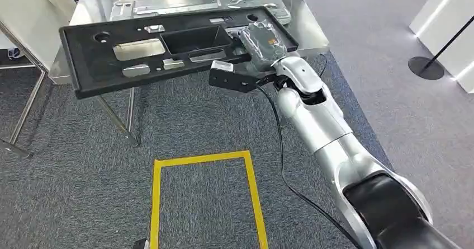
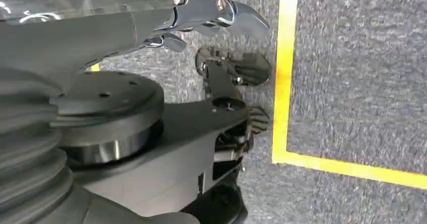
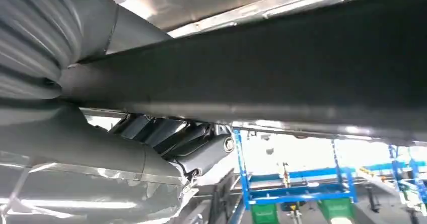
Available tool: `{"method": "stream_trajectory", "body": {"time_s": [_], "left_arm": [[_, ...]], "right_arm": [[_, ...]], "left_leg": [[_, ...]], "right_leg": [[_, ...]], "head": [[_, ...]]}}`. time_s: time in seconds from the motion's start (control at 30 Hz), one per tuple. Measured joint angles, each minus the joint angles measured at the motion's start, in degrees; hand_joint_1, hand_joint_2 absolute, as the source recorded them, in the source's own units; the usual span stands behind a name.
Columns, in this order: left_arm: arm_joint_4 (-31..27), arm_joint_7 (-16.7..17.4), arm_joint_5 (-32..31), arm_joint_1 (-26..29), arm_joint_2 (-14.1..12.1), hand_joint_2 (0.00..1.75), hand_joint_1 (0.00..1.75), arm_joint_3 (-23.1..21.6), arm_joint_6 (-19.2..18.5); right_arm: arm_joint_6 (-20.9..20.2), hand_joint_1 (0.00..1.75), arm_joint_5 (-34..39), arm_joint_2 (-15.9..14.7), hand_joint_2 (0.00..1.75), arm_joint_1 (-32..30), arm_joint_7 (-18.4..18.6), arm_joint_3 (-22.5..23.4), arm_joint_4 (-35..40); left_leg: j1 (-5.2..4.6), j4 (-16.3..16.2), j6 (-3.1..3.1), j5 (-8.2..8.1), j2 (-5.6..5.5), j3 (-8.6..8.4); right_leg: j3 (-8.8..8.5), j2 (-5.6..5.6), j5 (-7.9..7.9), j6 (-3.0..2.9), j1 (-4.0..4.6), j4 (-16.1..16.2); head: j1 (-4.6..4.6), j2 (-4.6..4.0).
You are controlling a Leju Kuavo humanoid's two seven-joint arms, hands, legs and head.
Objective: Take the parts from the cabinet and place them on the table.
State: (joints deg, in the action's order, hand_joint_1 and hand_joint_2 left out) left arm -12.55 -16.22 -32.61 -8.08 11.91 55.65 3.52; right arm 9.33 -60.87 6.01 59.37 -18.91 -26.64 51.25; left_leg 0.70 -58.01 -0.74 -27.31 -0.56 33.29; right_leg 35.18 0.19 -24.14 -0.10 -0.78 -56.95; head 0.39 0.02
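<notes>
Nearest, at the bottom of the head view, yellow floor tape (image 1: 202, 159) marks a box on the grey carpet. From the lower right the right arm (image 1: 330, 131) rises to the right hand (image 1: 258, 43) in the upper middle, closed on the near right edge of a long black plastic panel (image 1: 140, 50). In the right wrist view the fingers (image 3: 176, 138) curl under the panel's rim while the thumb lies on the other side.

The panel hangs out over the near edge of the metal table (image 1: 310, 28), with a silver metal part (image 1: 190, 3) lying beyond it at the top of the frame. It looks about ready to set down. Held at one end, the panel may sag or twist, so carry it further over the table, lower it flat, and let go only once it rests.

The left hand (image 2: 221, 12) hangs over the carpet, fingers open with nothing in them.
</notes>
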Motion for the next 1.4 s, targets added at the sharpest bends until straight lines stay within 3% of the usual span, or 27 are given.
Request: {"method": "stream_trajectory", "body": {"time_s": [0.03,0.13,0.17,0.2,0.23,0.3,0.37,0.47,0.53,0.57,0.63,0.67,0.7,0.73,0.8,0.83,0.87,0.97,1.03,1.07,1.13,1.17,1.2,1.23,1.3,1.33,1.4], "left_arm": [[0.0,0.0,0.0,-0.05,0.0,1.75,0.0,0.0,0.0],[0.0,0.09,0.0,-0.07,0.0,1.75,0.0,0.0,0.0],[0.0,0.09,0.0,-0.02,0.0,1.75,0.0,0.0,0.0],[0.0,0.09,0.0,-0.01,0.0,1.75,0.0,0.0,0.0],[0.0,0.11,0.0,-0.03,0.0,1.75,0.0,0.0,0.0],[0.0,0.13,-0.22,-0.06,-0.02,1.75,0.0,0.0,0.0],[0.0,0.13,-0.31,-0.18,-0.02,1.75,0.0,0.0,0.0],[0.0,0.15,-0.31,-0.21,-0.02,1.75,0.0,0.0,0.0],[0.0,0.15,-0.31,-0.19,0.04,1.75,0.0,0.0,0.0],[0.0,0.13,-0.31,-0.26,0.04,1.75,0.0,0.0,0.0],[0.0,0.13,-0.31,-0.3,0.04,1.75,0.0,0.0,0.0],[0.0,0.13,-0.26,-0.25,0.04,1.75,0.0,0.0,0.02],[0.0,0.13,-0.24,-0.17,0.04,1.75,0.0,0.02,0.02],[0.0,0.13,-0.22,-0.16,0.04,1.75,0.0,0.0,0.02],[0.0,0.17,-0.22,-0.16,0.04,1.75,0.0,0.0,0.0],[0.02,0.22,-0.24,-0.16,0.07,1.75,0.0,0.0,0.0],[0.02,0.28,-0.24,-0.24,0.11,1.75,0.0,0.0,0.0],[0.0,0.44,-0.24,-0.24,0.07,1.75,0.0,0.0,0.02],[0.0,0.44,-0.24,-0.29,0.0,1.75,0.0,0.0,0.02],[0.0,0.44,-0.26,-0.31,0.02,1.75,0.0,0.0,0.0],[0.0,0.44,-0.33,-0.25,0.0,1.75,0.0,0.0,0.0],[0.02,0.44,-0.33,-0.18,0.0,1.75,0.0,0.0,0.02],[0.0,0.44,-0.33,-0.11,0.0,1.75,0.0,0.0,0.02],[0.0,0.44,-0.33,-0.11,-0.02,1.75,0.0,0.0,0.02],[0.0,0.44,-0.33,-0.13,-0.07,1.75,0.0,0.0,0.13],[0.0,0.46,-0.31,-0.15,-0.07,1.75,0.0,0.0,0.13],[0.0,0.46,-0.24,-0.3,-0.07,1.75,0.0,0.0,0.13]], "right_arm": [[0.07,1.75,0.0,0.02,1.75,0.07,0.0,0.0,0.0],[0.22,1.75,0.0,0.0,1.75,-0.12,-0.04,-0.04,-0.07],[0.24,1.75,-0.02,0.02,1.75,-0.29,-0.04,-0.09,-0.11],[0.26,1.75,-0.02,0.0,1.75,-0.45,-0.04,-0.11,-0.15],[0.28,1.75,-0.04,0.02,1.75,-0.48,-0.04,-0.11,-0.2],[0.37,1.75,-0.11,0.02,1.75,-0.44,0.0,-0.13,-0.2],[0.59,1.75,-0.15,0.02,1.75,-0.31,0.02,-0.13,-0.24],[0.68,1.75,-0.31,0.02,1.75,-0.31,0.02,-0.13,-0.24],[0.77,1.75,-0.28,0.02,1.75,-0.23,0.04,-0.07,-0.2],[0.79,1.75,-0.31,0.02,1.75,-0.16,0.04,-0.07,-0.2],[0.83,1.75,-0.31,0.02,1.75,-0.38,0.04,-0.07,-0.28],[0.83,1.75,-0.31,-0.02,1.75,-0.57,0.02,-0.07,-0.39],[0.83,1.75,-0.31,-0.04,1.75,-0.74,0.02,-0.07,-0.46],[0.85,1.75,-0.31,-0.04,1.75,-0.79,0.04,-0.07,-0.5],[0.85,1.75,-0.33,-0.04,1.75,-0.7,-0.02,-0.07,-0.5],[0.81,1.75,-0.33,-0.06,1.75,-0.67,-0.02,-0.07,-0.55],[0.76,1.75,-0.33,-0.07,1.75,-0.38,-0.02,-0.07,-0.61],[0.66,1.75,-0.42,-0.07,1.75,-0.34,-0.04,-0.07,-0.68],[0.66,1.75,-0.42,0.0,1.75,-0.07,-0.05,-0.07,-0.68],[0.66,1.75,-0.41,0.0,1.75,0.22,-0.07,-0.09,-0.68],[0.59,1.75,-0.42,0.0,1.75,0.28,-0.13,-0.09,-0.7],[0.55,1.75,-0.42,0.0,1.75,0.19,-0.13,-0.13,-0.79],[0.41,1.75,-0.41,0.0,1.75,0.09,-0.13,-0.17,-0.96],[0.31,1.75,-0.39,-0.02,1.75,0.08,-0.13,-0.17,-1.07],[0.04,1.75,-0.39,-0.02,1.75,0.16,-0.13,-0.17,-1.05],[-0.09,1.75,-0.39,0.0,1.75,0.21,-0.13,-0.17,-1.03],[-0.24,1.75,-0.35,-0.02,1.75,0.49,-0.15,-0.17,-1.03]], "left_leg": [[-0.07,-2.28,-0.18,-1.28,0.13,0.83],[0.06,-16.3,-0.64,-6.61,0.16,8.37],[0.07,-18.51,-0.71,-6.51,0.16,9.99],[0.07,-17.61,-0.68,-4.9,0.17,10.12],[0.06,-13.99,-0.59,-2.15,0.18,8.76],[0.06,-2.95,-0.14,4.05,0.25,3.87],[-0.33,-0.06,0.53,2.94,0.14,2.3],[-0.28,-0.15,1.4,2.74,0.05,2.32],[0.11,0.59,2.08,2.76,0.13,1.49],[0.12,0.58,2.28,2.66,0.17,1.39],[0.08,0.54,2.51,2.35,0.18,1.24],[0.08,0.48,2.49,2.17,0.17,1.15],[0.08,0.42,2.43,1.95,0.11,0.94],[0.08,0.37,2.38,1.65,0.03,0.61],[0.08,0.34,2.06,0.95,-0.09,-0.46],[0.08,0.44,1.72,0.56,-0.09,-0.72],[-0.23,0.18,1.29,0.34,-0.13,-0.59],[-0.02,0.75,0.37,0.11,-0.04,-0.88],[0.09,-0.62,-0.24,-0.92,0.13,-0.64],[0.08,-4.07,-0.34,-2.71,0.16,0.98],[0.13,-13.8,-0.58,-6.5,0.17,6.16],[0.12,-17.37,-0.67,-7.05,0.18,8.42],[0.13,-18.3,-0.69,-6.06,0.18,9.59],[0.12,-16.17,-0.62,-3.72,0.18,9.18],[0.11,-6.5,-0.13,2.52,0.19,5.41],[0.09,-1.66,0.23,4.76,0.23,3.51],[-0.37,-0.11,0.8,3.33,0.22,2.37]], "right_leg": [[-0.41,-0.04,-0.14,-0.36,0.02,0.23],[-0.79,-0.05,-0.58,-0.91,0.26,0.15],[-0.92,-0.02,-0.75,-0.94,0.31,0.08],[-1.18,0.05,-1.04,-0.9,0.32,-0.02],[-1.55,0.13,-1.39,-0.84,0.33,-0.14],[-2.62,0.18,-2.28,-0.52,0.35,-0.39],[-2.6,0.32,-2.66,0.03,0.7,-0.61],[-2.84,0.24,-2.82,0.83,0.71,-0.13],[-2.16,0.11,-4.29,1.33,0.57,-2.29],[-0.26,0.12,-6.06,1.52,0.48,-6.04],[5.43,0.11,-9.68,1.91,0.25,-15.94],[7.64,0.11,-9.94,2.02,0.15,-19.0],[8.29,0.1,-8.65,2.04,0.02,-18.82],[7.49,0.09,-6.14,1.97,-0.07,-16.03],[3.28,0.04,0.21,1.59,-0.07,-5.75],[1.53,-0.06,1.38,1.31,0.06,-1.54],[1.07,-0.07,0.92,1.18,0.5,-0.48],[1.14,0.18,0.46,0.46,0.73,-0.58],[0.16,0.19,0.5,-0.21,0.16,0.33],[-0.08,0.13,0.32,-0.56,0.14,0.36],[-0.49,0.1,-0.1,-0.94,0.29,0.34],[-0.71,0.12,-0.33,-0.97,0.37,0.31],[-1.07,0.15,-0.62,-0.98,0.41,0.31],[-1.53,0.21,-0.95,-0.93,0.44,0.28],[-2.64,0.28,-1.83,-0.7,0.45,0.05],[-3.08,0.28,-2.31,-0.51,0.46,0.0],[-2.96,0.45,-2.64,0.17,0.76,-0.17]], "head": [[-0.4,0.0],[-0.48,-0.02],[-0.55,-0.02],[-0.48,-0.02],[-0.53,-0.02],[-0.5,-0.02],[-0.5,0.0],[-0.28,-0.02],[-0.09,-0.02],[0.02,0.0],[-0.04,-0.02],[0.0,0.0],[-0.02,-0.02],[0.0,0.0],[0.0,0.0],[-0.02,-0.02],[-0.09,0.0],[-0.15,0.0],[-0.15,-0.02],[-0.66,0.0],[-0.63,-0.02],[-0.63,-0.02],[-0.62,-0.02],[-0.63,0.0],[-0.64,-0.02],[-0.66,-0.02],[-0.66,0.0]]}}
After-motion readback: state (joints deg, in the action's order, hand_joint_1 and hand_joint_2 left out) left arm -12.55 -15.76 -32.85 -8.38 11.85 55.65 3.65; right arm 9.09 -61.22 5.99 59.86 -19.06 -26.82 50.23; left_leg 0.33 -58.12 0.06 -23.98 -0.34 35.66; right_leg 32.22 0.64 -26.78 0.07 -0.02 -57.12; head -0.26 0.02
